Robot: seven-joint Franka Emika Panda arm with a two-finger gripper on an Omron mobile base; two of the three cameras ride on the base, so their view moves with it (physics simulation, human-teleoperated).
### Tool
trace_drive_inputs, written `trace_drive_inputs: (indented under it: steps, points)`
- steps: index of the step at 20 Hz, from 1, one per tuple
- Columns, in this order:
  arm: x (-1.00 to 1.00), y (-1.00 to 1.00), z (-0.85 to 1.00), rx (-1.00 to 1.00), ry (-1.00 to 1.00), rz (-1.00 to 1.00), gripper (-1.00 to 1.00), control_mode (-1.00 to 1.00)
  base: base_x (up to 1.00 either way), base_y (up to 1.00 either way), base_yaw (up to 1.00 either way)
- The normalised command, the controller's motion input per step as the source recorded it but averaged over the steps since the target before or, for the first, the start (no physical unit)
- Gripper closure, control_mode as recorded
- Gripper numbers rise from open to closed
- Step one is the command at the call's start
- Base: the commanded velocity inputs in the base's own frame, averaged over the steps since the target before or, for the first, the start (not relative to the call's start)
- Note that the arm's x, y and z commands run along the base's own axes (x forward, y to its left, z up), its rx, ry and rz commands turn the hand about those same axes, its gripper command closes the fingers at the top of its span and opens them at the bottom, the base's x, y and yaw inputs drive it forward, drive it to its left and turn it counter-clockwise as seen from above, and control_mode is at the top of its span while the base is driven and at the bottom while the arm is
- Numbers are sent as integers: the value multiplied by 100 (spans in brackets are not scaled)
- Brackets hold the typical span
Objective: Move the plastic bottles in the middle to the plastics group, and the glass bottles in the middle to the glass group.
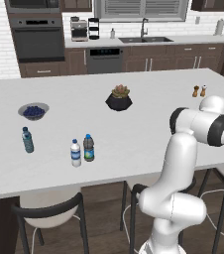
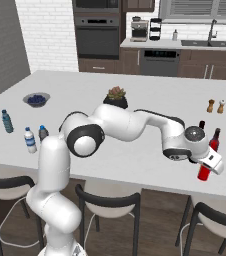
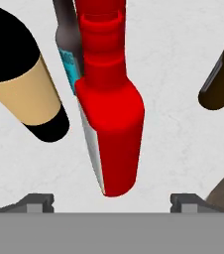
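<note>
My gripper (image 3: 112, 201) is open, its fingertips wide apart on either side of a red bottle (image 3: 111, 129) with a white label. The bottle (image 2: 203, 172) stands at the counter's near right edge, under the gripper (image 2: 209, 161). Close around it are a dark bottle with a tan label (image 3: 25, 84), a slim dark bottle with a teal label (image 3: 67, 47) and a brown bottle (image 3: 222, 77). Far left, the grey blue-capped plastic bottle (image 1: 88, 148) stands beside a white-clear one (image 1: 75, 153). A teal-tinted one (image 1: 28, 140) is further left.
A potted succulent (image 1: 119, 97) sits mid-counter and a bowl of blueberries (image 1: 33, 111) at the left. Salt and pepper shakers (image 1: 199, 91) stand at the right rear. Stools (image 2: 110, 205) line the counter's near edge, close below the red bottle.
</note>
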Motion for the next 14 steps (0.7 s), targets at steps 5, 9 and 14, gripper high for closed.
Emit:
trace_drive_inputs:
  steps: [5,9,14]
  points:
    - [0,0,0,0,0,0,-100,-100,0,0,0]
    - [0,0,5,0,-1,0,-100,-100,0,0,0]
    - [-13,0,25,0,-3,0,-100,-100,0,0,0]
